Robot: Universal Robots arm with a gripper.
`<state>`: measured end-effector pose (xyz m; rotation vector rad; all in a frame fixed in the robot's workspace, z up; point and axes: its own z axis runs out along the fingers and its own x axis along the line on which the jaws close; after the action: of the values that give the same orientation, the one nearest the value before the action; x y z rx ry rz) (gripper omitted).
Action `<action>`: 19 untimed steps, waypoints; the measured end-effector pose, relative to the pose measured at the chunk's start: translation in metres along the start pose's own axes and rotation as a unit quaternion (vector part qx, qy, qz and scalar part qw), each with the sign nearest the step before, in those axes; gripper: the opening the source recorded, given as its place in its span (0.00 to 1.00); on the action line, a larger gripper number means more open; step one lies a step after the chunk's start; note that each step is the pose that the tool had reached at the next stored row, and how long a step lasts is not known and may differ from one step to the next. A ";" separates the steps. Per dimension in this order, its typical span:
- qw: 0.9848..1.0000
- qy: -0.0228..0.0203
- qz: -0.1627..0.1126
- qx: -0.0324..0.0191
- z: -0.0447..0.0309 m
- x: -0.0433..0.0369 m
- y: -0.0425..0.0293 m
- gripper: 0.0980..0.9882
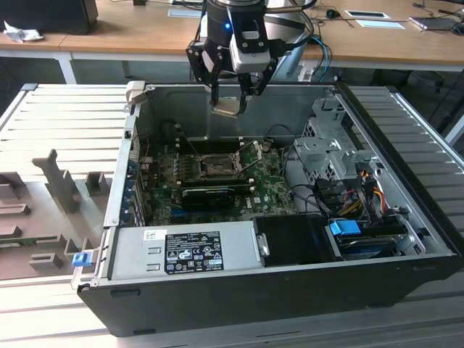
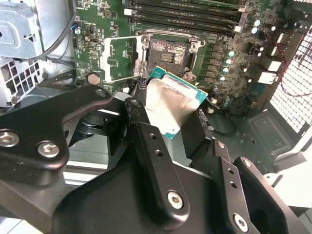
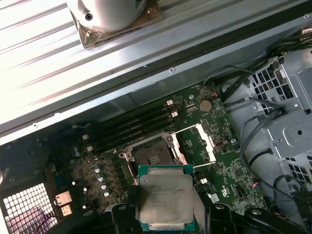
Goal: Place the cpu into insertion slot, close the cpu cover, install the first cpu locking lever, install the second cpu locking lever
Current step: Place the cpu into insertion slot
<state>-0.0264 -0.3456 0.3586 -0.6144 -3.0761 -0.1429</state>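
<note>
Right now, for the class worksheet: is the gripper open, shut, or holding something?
Gripper: shut on the cpu, held clear of the insertion slot.

The cpu (image 3: 165, 197) is showing a matt, scuffed silver metal top; the cpu cover (image 3: 206, 144) is gleaming as bare, smooth metal.

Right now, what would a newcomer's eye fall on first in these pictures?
The black tool holds a small square silver-topped chip in the air above the open black computer case. In the first wrist view, the square dark socket on the green circuit board lies bare, its thin silver frame cover swung open beside it.
</note>
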 end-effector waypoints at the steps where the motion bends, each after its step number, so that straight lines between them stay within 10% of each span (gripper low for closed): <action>1: 1.000 0.000 0.003 0.000 0.0002 0.0000 0.0000 0.48; 19: 0.999 -0.004 0.045 -0.001 0.0036 -0.0001 -0.0003 0.48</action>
<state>-0.0264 -0.3456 0.3551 -0.7552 -3.0489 -0.1429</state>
